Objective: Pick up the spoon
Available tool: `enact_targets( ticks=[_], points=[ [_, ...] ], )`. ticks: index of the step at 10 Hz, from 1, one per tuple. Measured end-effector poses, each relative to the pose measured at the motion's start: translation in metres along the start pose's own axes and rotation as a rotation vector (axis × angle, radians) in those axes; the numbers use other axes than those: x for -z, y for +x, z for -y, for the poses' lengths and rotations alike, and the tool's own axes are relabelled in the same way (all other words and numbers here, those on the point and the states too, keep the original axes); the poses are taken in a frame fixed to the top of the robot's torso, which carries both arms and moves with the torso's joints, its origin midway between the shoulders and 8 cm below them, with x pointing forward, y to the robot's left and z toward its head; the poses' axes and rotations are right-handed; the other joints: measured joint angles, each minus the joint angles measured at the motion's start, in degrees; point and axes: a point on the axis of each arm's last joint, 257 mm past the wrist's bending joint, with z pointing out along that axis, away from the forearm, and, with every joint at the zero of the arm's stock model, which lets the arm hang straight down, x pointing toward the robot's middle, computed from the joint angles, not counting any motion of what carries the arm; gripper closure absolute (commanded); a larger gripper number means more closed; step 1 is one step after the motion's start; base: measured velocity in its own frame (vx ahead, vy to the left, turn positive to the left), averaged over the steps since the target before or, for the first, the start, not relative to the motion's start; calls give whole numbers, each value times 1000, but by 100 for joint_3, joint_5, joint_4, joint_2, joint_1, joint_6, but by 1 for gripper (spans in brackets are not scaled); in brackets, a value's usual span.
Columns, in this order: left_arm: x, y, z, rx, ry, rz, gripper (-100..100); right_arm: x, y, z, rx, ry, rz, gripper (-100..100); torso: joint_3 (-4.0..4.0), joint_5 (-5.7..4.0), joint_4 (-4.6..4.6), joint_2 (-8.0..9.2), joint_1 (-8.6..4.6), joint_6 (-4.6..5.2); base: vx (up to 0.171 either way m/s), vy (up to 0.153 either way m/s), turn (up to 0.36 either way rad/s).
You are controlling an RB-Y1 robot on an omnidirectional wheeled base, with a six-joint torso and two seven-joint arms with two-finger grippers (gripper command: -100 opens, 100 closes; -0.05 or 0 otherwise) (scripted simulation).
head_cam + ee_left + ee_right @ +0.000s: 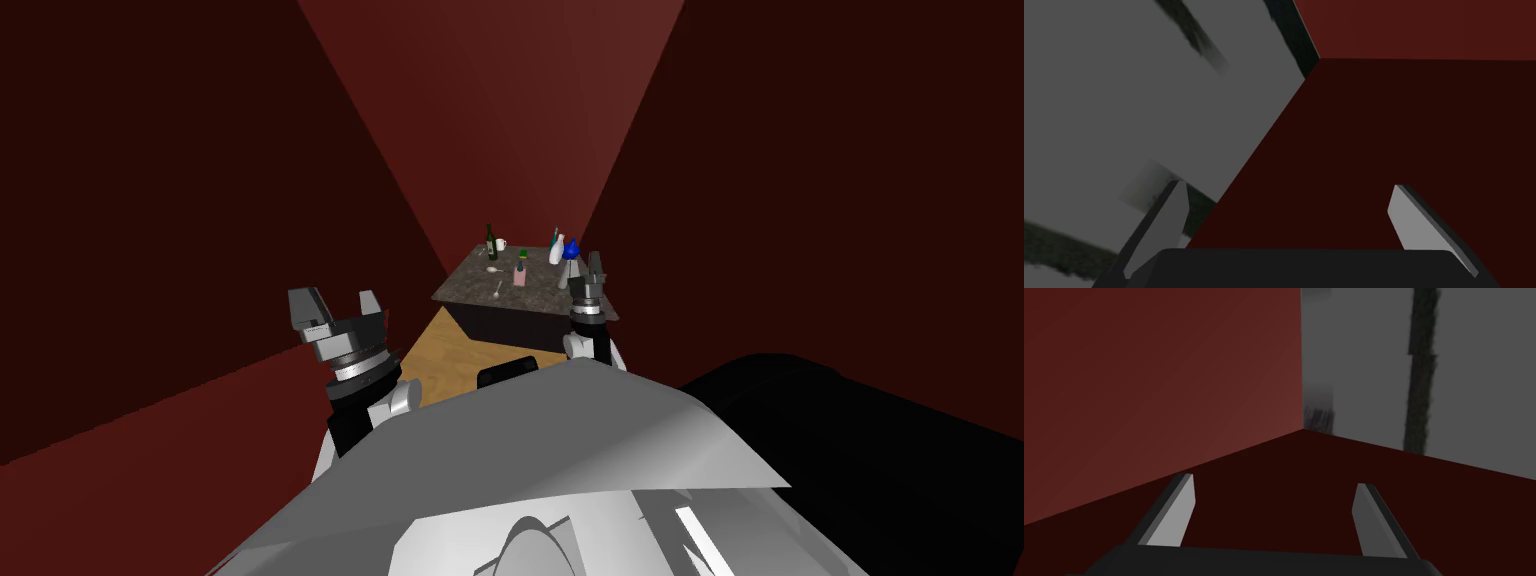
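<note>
Head view: spoon (498, 291) beyond left claw (337, 298)

One table (540, 297), one green bottle (490, 242), one white cup (501, 244), one white bottle (556, 251), possibly two spoons (498, 290).

The left tool (1289, 185) spreads its two light grey fingers (1166, 220) wide apart, both rising from the tool's dark body. One finger stands against a flat grey surface (1124, 100) marked with dark streaks. The other stands against dark red walls (1399, 125), which meet in a corner beyond the tool.
</note>
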Motion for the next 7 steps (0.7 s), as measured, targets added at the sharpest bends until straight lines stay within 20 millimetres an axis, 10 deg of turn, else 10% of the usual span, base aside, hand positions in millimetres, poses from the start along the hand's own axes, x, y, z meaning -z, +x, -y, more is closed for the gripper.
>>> enact_targets(
  ticks=[7],
  points=[
    [0, 0, 0, 0, 0, 0, 0, 6, 5, 32, 86, 85, -173, -100, -14, 10, -6, -24, 42, 0, 60, 118, 128]
  ],
)
